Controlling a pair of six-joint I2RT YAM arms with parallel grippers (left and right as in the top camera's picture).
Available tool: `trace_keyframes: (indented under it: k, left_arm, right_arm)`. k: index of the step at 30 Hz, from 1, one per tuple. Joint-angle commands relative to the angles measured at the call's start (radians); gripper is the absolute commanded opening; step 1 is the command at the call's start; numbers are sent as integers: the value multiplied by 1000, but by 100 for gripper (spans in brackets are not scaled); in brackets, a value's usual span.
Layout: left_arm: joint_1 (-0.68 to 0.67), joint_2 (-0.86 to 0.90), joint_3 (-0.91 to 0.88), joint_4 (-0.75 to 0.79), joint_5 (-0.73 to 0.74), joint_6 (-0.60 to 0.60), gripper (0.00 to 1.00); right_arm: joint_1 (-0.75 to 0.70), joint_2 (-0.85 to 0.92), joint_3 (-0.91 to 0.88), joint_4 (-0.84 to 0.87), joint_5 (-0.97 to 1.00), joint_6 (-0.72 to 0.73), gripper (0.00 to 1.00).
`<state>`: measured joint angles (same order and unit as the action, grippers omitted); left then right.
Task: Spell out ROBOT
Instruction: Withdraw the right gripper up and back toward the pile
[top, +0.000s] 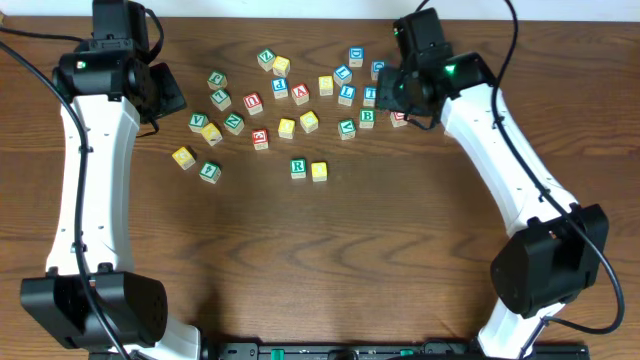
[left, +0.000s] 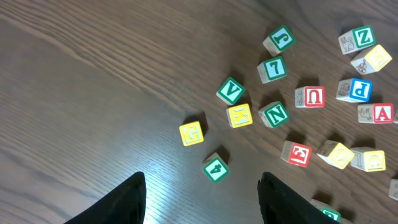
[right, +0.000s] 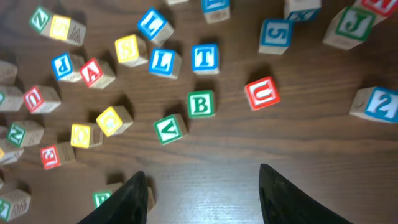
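Pair of cubes nearest the arm bases on the dark wooden table (top: 300, 260): green-framed R (top: 298, 168), with a yellow cube (top: 319, 171), letter unreadable, just beside it on the right, both well apart from the rest. Off to the left and slightly farther, yellow G (left: 191, 133) and green 4 (left: 216, 168), near each other but not touching. Beyond, in the loose scatter: yellow-faced cube (top: 309, 121) beside a second yellow one (top: 287, 127) near the middle, letters too small to read with certainty; green V (top: 347, 128) and green-framed B (top: 367, 118) next to each other; red U (right: 262, 93) to the right of B. One rank farther, blue-framed T (right: 205, 58) just beside blue L (right: 165, 62), partly under the right arm in the overhead view. At the far side, both grippers above the table: left gripper (left: 202, 208) off the scatter's left edge, over bare wood, fingers set apart, nothing between them; right gripper (right: 202, 199) over the scatter's right end, near B and T, likewise parted and empty.
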<state>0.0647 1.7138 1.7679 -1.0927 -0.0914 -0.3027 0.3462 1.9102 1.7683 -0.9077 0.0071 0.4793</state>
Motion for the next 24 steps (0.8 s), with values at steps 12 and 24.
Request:
trace_keyframes:
  k: [12, 24]
  left_arm:
    - [2, 11, 3, -3, 27, -17, 57]
    - [2, 11, 3, -2, 54, -17, 57]
  right_arm:
    - [-73, -8, 85, -119, -3, -51, 57]
    - [-56, -8, 85, -143, -95, -39, 58]
